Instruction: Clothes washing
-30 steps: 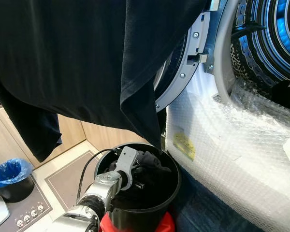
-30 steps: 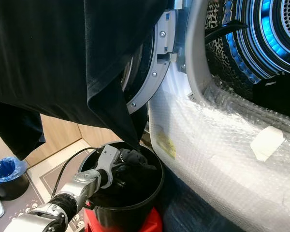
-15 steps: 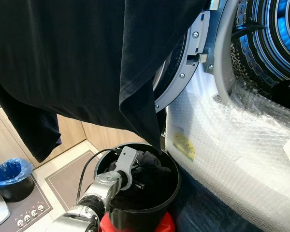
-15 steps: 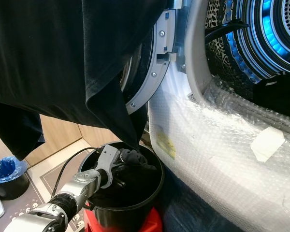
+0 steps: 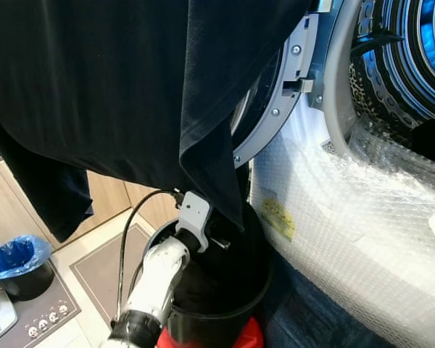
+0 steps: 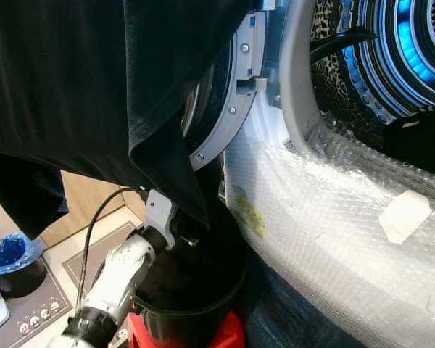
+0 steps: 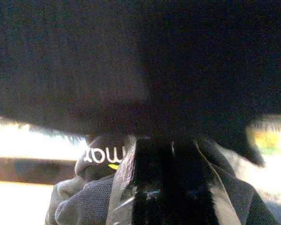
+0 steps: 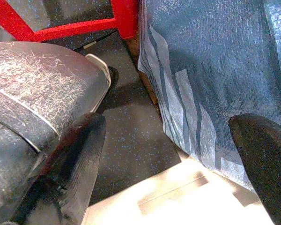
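One big black garment (image 5: 116,94) hangs across the upper left of the head views, in front of the open washer door (image 5: 275,109); the drum (image 5: 413,58) glows blue behind it, with bubble wrap (image 5: 348,210) draped over the washer's front. Below, a black bucket (image 5: 257,290) stands on a red stool (image 6: 221,337). Half a second ago the left arm was bent low with its wrist inside the bucket among dark clothes; now it has straightened and risen, wrist above the rim. Left gripper (image 7: 166,187): fingers pinched together on a grey garment (image 7: 79,206) with white lettering, seen in the wrist view under dark cloth. Reading: a piece is being lifted out, bound for the drum. Right gripper (image 8: 173,140) hangs idle near the floor, fingers spread wide.
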Robot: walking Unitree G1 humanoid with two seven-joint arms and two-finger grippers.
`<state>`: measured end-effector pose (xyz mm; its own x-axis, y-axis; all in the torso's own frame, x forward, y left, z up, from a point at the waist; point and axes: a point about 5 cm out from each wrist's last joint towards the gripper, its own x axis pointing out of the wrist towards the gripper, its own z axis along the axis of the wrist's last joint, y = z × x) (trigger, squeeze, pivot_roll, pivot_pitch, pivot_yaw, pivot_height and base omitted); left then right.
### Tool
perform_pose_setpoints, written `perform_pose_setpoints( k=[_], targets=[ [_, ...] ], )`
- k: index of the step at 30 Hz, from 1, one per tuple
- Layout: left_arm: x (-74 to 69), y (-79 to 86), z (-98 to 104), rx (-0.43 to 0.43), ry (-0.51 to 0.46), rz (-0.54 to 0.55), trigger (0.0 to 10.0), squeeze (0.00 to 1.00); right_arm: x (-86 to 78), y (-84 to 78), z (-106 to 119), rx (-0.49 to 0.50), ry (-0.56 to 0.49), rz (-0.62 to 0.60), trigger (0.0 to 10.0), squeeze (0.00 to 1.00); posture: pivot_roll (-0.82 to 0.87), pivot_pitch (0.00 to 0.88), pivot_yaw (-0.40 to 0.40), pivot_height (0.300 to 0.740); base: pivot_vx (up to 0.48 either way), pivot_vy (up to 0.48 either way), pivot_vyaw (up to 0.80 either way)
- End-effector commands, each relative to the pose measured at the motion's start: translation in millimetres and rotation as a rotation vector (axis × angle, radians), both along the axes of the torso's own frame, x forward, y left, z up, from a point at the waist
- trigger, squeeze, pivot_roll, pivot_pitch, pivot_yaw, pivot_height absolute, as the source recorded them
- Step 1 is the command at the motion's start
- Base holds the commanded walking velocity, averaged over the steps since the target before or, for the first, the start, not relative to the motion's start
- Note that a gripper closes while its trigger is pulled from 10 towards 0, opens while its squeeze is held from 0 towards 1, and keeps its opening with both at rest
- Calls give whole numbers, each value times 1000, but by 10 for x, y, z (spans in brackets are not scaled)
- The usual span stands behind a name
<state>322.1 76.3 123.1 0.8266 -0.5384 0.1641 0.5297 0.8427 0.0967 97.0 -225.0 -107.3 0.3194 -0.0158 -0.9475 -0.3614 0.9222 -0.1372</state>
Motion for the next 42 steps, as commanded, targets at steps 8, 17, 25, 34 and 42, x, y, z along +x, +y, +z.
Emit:
perform_pose_setpoints(
  k=[8,17,25,34,42],
  targets=[
    [-173,-140,64,108,-40,-223,10000,0,-392,-17,-77,18,166,42,10000,0,-100,0,37,740,0,0,0],
    [-455,-547,197,177,-11,-622,10000,0,-237,21,-43,103,49,-44,10000,0,-96,0,51,740,0,0,0],
    [-487,-538,221,184,8,-639,10000,0,-236,21,-43,105,47,-45,10000,0,-96,0,51,740,0,0,0],
    [-646,-957,625,70,53,-944,10000,0,469,120,445,669,-266,184,10000,0,-119,0,71,740,0,0,0],
    [-654,-952,636,71,65,-948,10000,0,467,111,452,686,-266,190,10000,0,-119,0,71,740,0,0,0]
  ],
)
